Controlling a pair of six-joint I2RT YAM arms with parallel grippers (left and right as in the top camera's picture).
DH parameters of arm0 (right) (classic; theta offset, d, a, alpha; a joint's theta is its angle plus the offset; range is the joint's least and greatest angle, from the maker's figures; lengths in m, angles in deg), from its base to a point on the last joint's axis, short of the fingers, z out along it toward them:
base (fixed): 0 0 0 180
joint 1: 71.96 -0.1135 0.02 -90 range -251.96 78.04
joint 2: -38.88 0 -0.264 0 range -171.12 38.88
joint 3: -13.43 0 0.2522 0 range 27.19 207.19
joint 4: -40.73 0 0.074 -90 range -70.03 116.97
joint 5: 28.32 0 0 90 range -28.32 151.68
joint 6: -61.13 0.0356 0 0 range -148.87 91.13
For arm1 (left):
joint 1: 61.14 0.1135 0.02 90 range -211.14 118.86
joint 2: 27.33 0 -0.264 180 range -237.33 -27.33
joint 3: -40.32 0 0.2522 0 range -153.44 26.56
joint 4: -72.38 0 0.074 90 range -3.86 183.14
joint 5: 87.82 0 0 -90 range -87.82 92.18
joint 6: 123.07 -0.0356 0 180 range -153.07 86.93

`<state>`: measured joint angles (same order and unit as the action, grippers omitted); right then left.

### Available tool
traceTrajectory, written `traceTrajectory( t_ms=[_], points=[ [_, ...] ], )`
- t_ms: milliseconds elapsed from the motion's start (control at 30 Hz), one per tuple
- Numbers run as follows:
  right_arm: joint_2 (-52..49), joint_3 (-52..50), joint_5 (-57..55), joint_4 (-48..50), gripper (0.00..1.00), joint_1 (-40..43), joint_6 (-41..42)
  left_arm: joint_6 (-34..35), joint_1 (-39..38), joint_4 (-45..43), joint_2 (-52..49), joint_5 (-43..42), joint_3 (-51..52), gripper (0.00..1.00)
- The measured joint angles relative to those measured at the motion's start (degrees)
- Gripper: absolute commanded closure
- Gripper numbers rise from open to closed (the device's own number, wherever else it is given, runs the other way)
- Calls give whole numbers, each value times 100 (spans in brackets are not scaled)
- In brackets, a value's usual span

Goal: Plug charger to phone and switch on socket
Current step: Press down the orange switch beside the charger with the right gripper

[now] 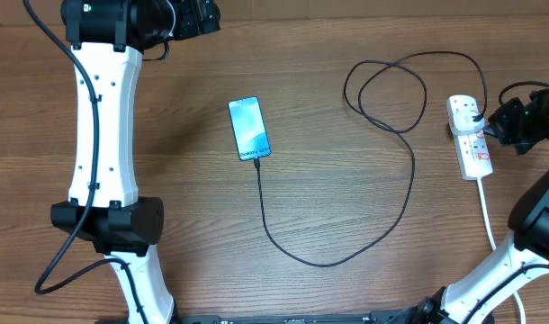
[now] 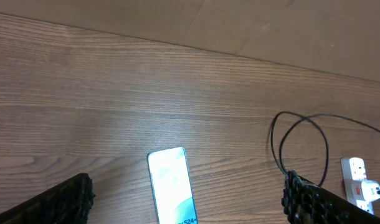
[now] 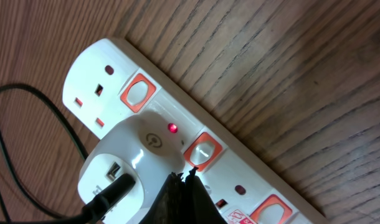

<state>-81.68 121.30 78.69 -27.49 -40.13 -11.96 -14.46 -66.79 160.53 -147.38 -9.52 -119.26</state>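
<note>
The phone [image 1: 248, 128] lies screen-up at mid table, its screen lit; it also shows in the left wrist view [image 2: 171, 185]. The black charger cable [image 1: 409, 189] runs from the phone's near edge in a wide curve and loops up to a white adapter [image 3: 124, 165] plugged into the white socket strip [image 1: 472, 144]. A red light [image 3: 172, 127] glows on the strip. My right gripper [image 3: 182, 176] is shut, its tips at the orange-framed switch [image 3: 202, 151] beside the adapter. My left gripper [image 2: 187, 202] is open, high up beyond the phone and to its left.
The strip's thick white cord [image 1: 487, 211] runs toward the front right. The cable's loops [image 1: 387, 85] lie left of the strip. A second switch [image 3: 139, 92] and a free outlet [image 3: 99, 90] sit at the strip's end.
</note>
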Motion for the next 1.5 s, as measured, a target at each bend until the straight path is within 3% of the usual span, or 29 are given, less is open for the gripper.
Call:
traceTrajectory(
  t_ms=[1500],
  points=[
    [-2, -734, 70, 1305, 96, 28, 136, 2, 0, -2, 0, 0, 0, 0]
  ],
)
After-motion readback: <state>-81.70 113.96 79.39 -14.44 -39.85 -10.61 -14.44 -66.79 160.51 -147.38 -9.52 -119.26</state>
